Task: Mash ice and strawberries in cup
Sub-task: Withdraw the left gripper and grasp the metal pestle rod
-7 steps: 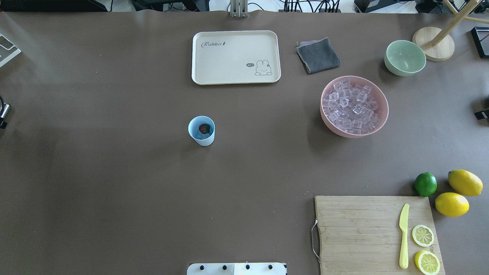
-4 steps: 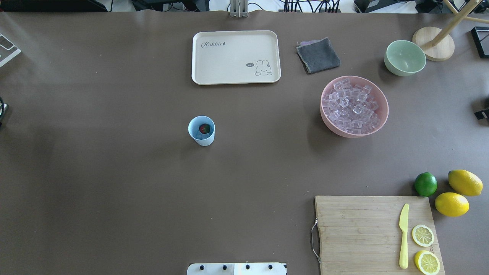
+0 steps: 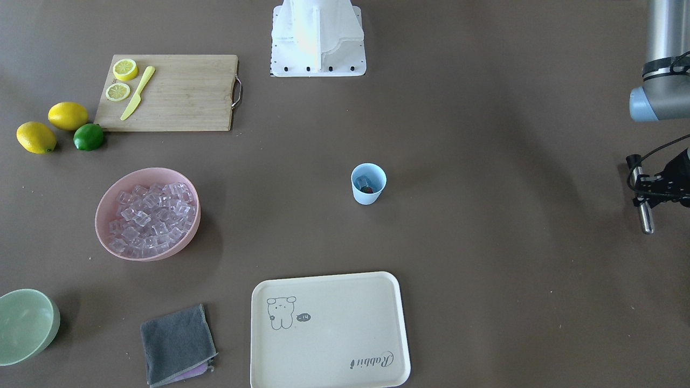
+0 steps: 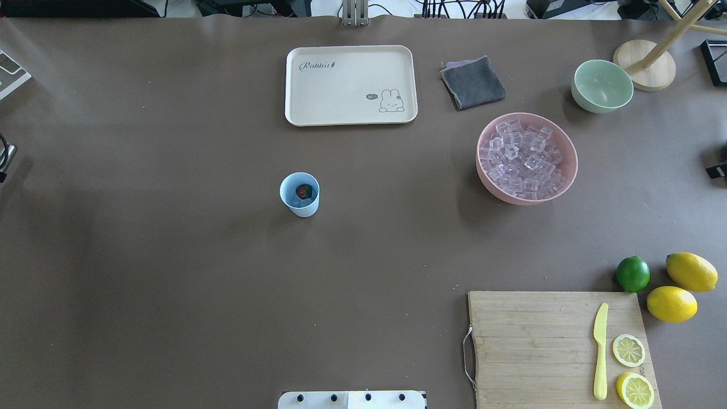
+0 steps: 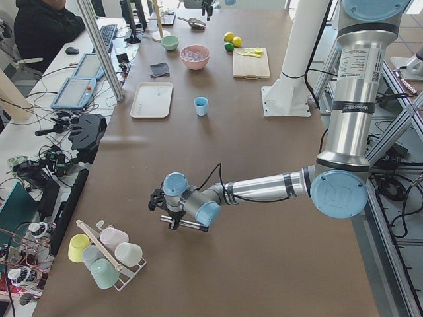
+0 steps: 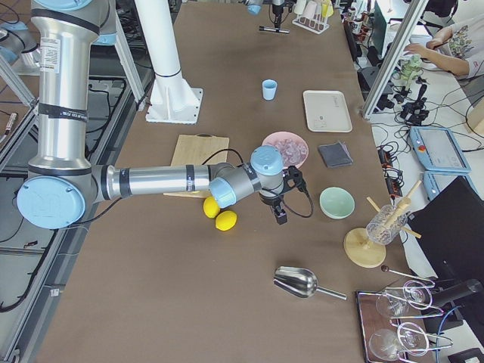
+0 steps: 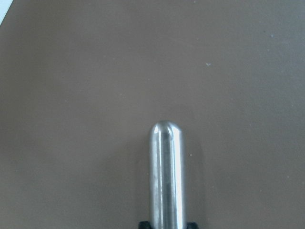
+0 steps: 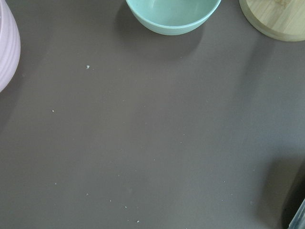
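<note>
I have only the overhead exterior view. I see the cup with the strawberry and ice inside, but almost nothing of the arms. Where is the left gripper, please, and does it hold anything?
Observer: The left gripper is almost wholly outside your view's left edge, shut on a metal rod.
Operator: Is the rod near the cup?
Observer: No. In the front-facing view the cup stands far from it, with bare table between.
Operator: And the right gripper?
Observer: The right gripper hangs close to the pink bowl and the green bowl. Open or shut, I cannot tell.
</note>
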Available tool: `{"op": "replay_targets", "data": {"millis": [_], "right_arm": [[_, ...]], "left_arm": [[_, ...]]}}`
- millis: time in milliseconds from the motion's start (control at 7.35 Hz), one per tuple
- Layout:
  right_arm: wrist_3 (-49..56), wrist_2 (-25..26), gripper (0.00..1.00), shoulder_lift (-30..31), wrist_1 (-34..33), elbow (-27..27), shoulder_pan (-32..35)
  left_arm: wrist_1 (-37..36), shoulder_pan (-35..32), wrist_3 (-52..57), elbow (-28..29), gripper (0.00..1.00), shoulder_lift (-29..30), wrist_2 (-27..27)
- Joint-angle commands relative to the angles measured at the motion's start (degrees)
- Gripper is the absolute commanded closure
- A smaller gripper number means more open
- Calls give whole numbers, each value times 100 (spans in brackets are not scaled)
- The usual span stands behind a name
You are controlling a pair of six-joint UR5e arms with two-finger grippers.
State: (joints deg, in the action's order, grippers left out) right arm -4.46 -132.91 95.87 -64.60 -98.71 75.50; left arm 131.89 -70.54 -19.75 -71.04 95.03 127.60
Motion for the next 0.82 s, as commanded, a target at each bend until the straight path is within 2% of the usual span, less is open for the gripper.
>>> {"op": "replay_targets", "data": {"millis": [0,272,408,544,680], "right_arm": [[-2,-16,2,-7,0,-8,0],[-29,-77,2,-16,0,-51,-9],[-203,-278,2,-16,9,-173,0],[-170,-297,2,-120,-35,-140,-9],[-161,-280,2,-121,-44,-113,-113]], "left_arm": [[-120,-441,-107,-549,100,269,-7],[-76,-391,-1831,-1399,100,821,-51],[-33,-190,-2457,-1787,100,972,-390],[-24,238,-2820,-2243,100,1104,-1125],[3,756,-3337,-2578,100,1192,-2211]]}}
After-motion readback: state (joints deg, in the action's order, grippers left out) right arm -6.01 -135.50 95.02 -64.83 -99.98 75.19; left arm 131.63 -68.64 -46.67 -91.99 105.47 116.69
